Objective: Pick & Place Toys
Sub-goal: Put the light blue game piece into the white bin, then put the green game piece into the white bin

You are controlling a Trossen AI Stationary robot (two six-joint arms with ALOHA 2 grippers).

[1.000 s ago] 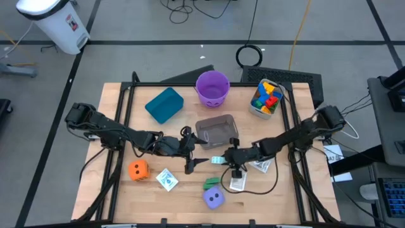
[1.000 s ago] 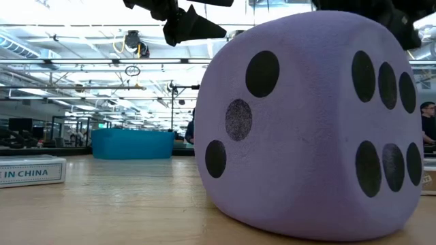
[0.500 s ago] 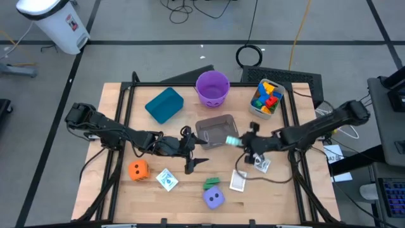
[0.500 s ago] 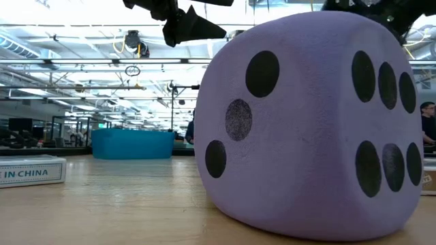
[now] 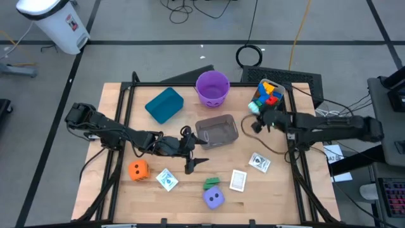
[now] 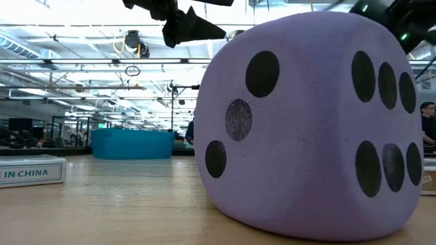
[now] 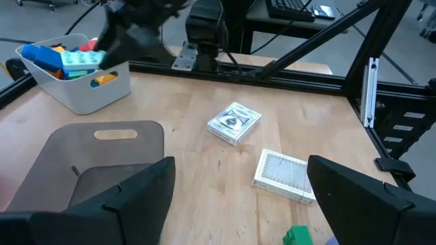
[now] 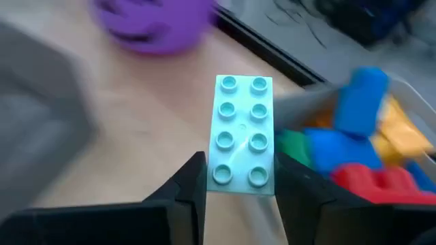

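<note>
Grey floor surrounds the wooden surface [image 5: 126, 202], which carries all task items inside a black frame.

Containers stand along the far edge so both arms can reach them: a teal bin [image 5: 164, 104] at far left, a purple bucket [image 5: 212, 87] at far centre, a white tub [image 5: 264, 100] of mixed blocks at far right. A clear tub [image 5: 217, 131] sits at centre, apparently empty.

Loose toys lie along the near edge, awaiting collection: an orange die [image 5: 138, 170] at near left, a purple die [image 5: 213, 198] at near centre with a green block [image 5: 211, 183] just beyond it, and three cards [image 5: 167, 180] [image 5: 238, 180] [image 5: 259, 163] spread from left to right.

The left gripper [image 5: 195, 154] hangs just left of the clear tub, jaws wide apart and empty; this arm appears to be waiting.

The right gripper [image 5: 257, 116] is at work beside the white tub. Its jaws are clamped on the short end of a light teal block [image 8: 242, 135], studs toward the wrist camera. The block is held clear of the surface at the tub's edge, a position that suits release among the blocks there.
</note>
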